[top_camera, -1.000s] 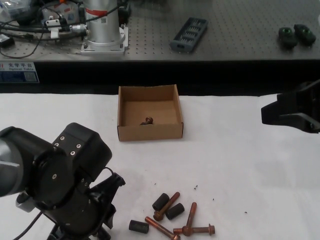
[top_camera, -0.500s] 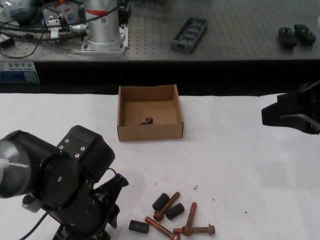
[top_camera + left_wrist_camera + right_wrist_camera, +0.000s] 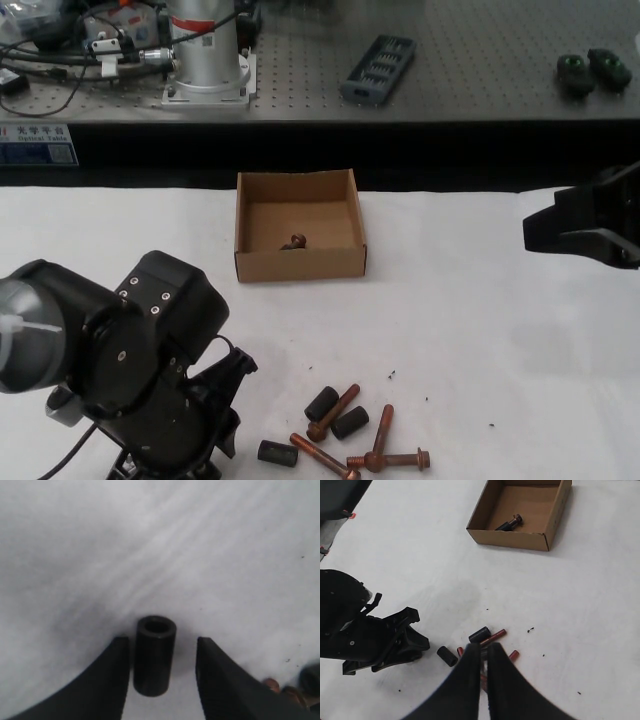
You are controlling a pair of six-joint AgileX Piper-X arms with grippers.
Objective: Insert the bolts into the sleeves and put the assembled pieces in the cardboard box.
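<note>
Jaws of the left gripper stand spread either side of a black sleeve on the white sheet. The right gripper is clenched, empty; the cardboard box holds one assembled piece.

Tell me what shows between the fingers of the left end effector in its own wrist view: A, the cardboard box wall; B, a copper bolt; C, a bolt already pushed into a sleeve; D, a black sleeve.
D: a black sleeve, hollow end showing, sits on the white sheet between the open fingers of the left end effector, with a gap on each side.
</note>
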